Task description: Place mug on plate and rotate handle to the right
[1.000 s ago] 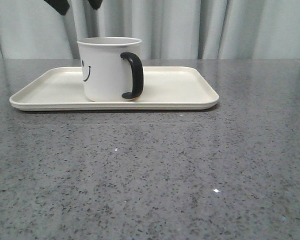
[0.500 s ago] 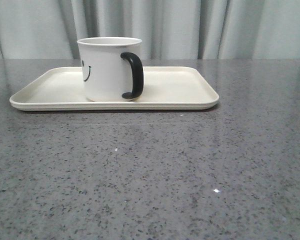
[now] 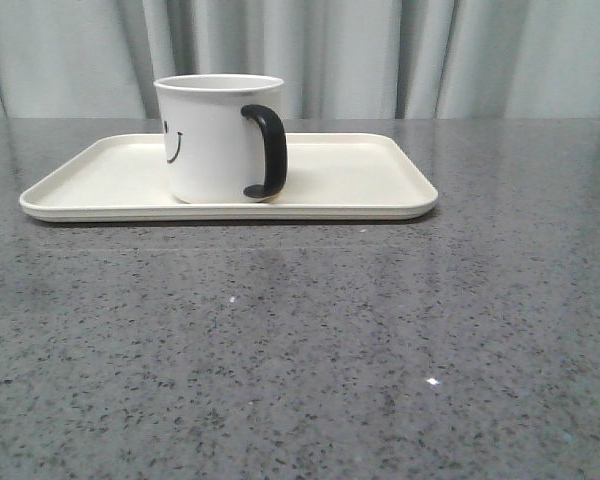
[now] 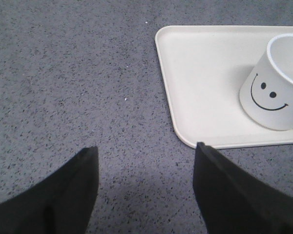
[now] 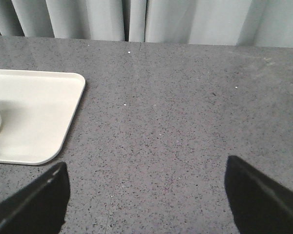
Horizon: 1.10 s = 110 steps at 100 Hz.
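Nearest the left hand [image 4: 145, 187] lies bare speckled grey worktop [image 3: 300, 350]; its two dark fingers stand wide apart with nothing between them, and the near corner of the plate [image 4: 195, 87] lies just beyond one fingertip. The right hand [image 5: 145, 195] is likewise spread and empty, hanging over worktop with the plate's other end off to its side and close by one of its fingertips. Further out from the left hand, the mug [image 3: 220, 138] stands upright on the plate, somewhat toward the left-hand end, its smiley face turned to that hand. In the front view the handle [image 3: 267, 150] sits on the mug's right side but angled toward the camera, so by my judgement the placing is done and the turn is largely, perhaps not wholly, made. If a finishing twist is wanted, it calls for a light grip on the mug's wall, away from the handle, and a small turn about its own axis without dragging it across the plate. Nothing stands in the way; beyond the plate there is only the pale curtain [image 3: 380, 50].
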Tool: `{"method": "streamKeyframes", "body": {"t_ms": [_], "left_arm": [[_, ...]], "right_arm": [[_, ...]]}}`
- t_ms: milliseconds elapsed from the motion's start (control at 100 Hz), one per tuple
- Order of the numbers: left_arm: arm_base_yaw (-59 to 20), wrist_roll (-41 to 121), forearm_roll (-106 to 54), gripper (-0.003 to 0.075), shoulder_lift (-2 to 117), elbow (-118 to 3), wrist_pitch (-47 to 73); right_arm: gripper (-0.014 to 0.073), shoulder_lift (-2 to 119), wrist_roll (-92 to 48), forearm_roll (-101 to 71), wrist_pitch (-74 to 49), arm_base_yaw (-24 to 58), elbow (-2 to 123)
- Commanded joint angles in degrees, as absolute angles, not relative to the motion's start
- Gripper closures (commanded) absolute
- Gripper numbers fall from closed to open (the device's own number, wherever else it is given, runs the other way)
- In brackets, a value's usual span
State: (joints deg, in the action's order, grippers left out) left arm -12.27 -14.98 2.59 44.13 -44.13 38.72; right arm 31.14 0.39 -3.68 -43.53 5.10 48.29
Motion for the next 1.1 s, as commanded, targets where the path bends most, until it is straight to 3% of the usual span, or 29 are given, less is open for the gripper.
{"method": "streamKeyframes", "body": {"t_ms": [0,250,680,1090], "left_arm": [[-11.7,-15.5,2.8,0.03,40.1,-43.0,34.2],[-11.2,-15.5,2.9,0.03,32.8,-37.2,35.1],[-11.2,-15.5,3.0,0.03,32.6,-36.9,36.1],[-11.2,-15.5,3.0,0.03,32.6,-36.9,36.1]], "right_arm": [[-0.0044,31.8,0.0,-3.6,-38.9,4.8,50.1],[-0.0044,31.8,0.0,-3.6,-39.9,4.8,50.1],[-0.0044,32.2,0.0,-6.3,-37.2,5.0,50.1],[-0.0044,43.2,-14.7,-24.1,-35.9,7.9,56.1]]}}
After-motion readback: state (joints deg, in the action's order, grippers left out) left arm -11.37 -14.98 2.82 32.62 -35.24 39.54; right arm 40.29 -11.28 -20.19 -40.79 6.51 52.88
